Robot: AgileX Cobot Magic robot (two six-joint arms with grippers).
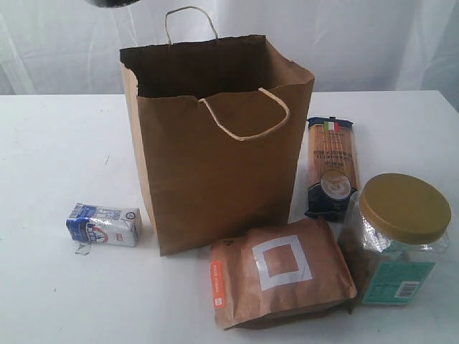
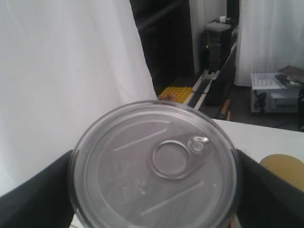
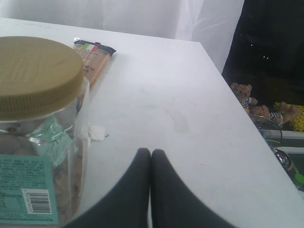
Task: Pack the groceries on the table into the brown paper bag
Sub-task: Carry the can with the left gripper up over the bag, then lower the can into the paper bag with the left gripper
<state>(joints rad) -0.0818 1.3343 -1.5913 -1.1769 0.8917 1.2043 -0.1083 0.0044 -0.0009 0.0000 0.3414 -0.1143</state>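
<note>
Left wrist view: left gripper (image 2: pixel 154 190) fingers (image 2: pixel 33 199) clamped on the dark pull-tab can (image 2: pixel 154 164). Right wrist view: right gripper (image 3: pixel 150 190) fingers (image 3: pixel 135 194) pressed together, empty, just beside the gold-lidded clear jar (image 3: pixel 38 95) on the table (image 3: pixel 190 95). Exterior view: brown paper bag (image 1: pixel 215 158) upright, mouth open (3 more packs around it: brown pouch (image 1: pixel 280 279), small carton (image 1: pixel 104 224), pasta packet (image 1: pixel 331 168)).

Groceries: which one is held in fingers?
The dark pull-tab can, between the left fingers; the carton, pouch, pasta packet and jar rest on the table.

Behind: white curtain (image 1: pixel 358 36). In dark corner: teddy bears (image 3: pixel 243 91). Beside curtain: yellow crate (image 2: pixel 177 92).
</note>
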